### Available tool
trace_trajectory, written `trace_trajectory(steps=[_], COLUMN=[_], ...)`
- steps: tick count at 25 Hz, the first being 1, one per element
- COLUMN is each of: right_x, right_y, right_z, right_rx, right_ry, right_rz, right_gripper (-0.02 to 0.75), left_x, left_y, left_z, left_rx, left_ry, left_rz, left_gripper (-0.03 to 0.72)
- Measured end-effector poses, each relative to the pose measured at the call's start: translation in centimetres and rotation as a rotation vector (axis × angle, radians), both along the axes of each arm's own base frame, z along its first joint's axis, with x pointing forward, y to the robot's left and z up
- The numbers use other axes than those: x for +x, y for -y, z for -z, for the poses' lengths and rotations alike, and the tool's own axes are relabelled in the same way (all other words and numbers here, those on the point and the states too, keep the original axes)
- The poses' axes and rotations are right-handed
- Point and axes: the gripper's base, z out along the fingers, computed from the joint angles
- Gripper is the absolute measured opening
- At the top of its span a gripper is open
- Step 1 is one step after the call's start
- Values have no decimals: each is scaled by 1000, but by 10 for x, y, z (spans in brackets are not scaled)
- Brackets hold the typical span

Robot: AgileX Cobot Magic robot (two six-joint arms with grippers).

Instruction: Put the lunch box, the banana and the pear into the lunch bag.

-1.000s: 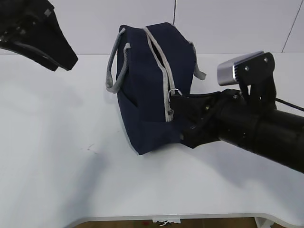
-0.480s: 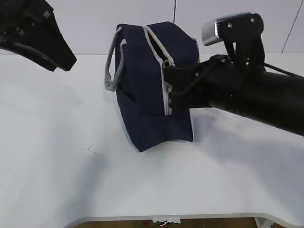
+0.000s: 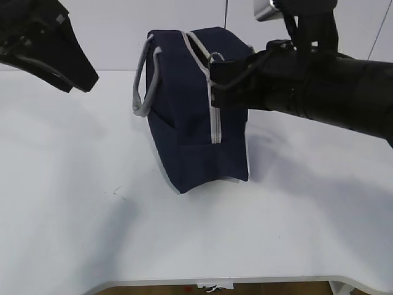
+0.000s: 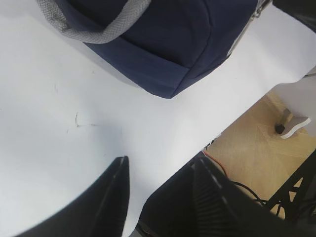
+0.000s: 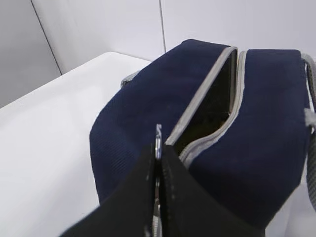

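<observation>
The navy lunch bag (image 3: 193,117) stands on the white table, with its grey zipper running over the top and down the near end. My right gripper (image 3: 215,64) is shut on the zipper's ring pull (image 5: 158,138) at the bag's upper corner. In the right wrist view the zipper (image 5: 217,94) is closed behind the pull and gapes open ahead of it across the top of the bag (image 5: 143,108). My left gripper (image 4: 160,170) is open and empty, held high at the left. The lunch box, banana and pear are out of view.
Grey webbing handles (image 3: 144,80) hang off the bag's left side. The table's front edge (image 3: 215,279) is near. In the left wrist view the table edge (image 4: 232,113) drops to a wooden floor with cables.
My right gripper has moved up the bag's near end to its top corner with the ring pull in it. The bag has barely shifted. The left arm has not moved.
</observation>
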Motion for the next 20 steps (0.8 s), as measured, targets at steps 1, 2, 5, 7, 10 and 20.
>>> trace_trajectory(steps=[1, 2, 5, 7, 10, 20], right_x=[1, 2, 4, 5, 5, 6], right_y=[0, -1, -1, -2, -2, -1], right_z=[-2, -4, -9, -11, -12, -12], right_rx=[0, -2, 3, 5, 8, 32], right_ry=[0, -1, 7, 7, 7, -10], right_rz=[3, 5, 8, 11, 13, 30], right_gripper=[1, 1, 1, 1, 1, 1], left_x=[0, 0, 0, 0, 0, 0], left_y=[0, 0, 0, 0, 0, 1], left_z=[0, 0, 0, 0, 0, 0], left_rx=[0, 0, 0, 0, 0, 0], left_ry=[0, 0, 0, 0, 0, 0], left_rz=[0, 0, 0, 0, 0, 2], left_gripper=[326, 327, 327, 326, 326, 326])
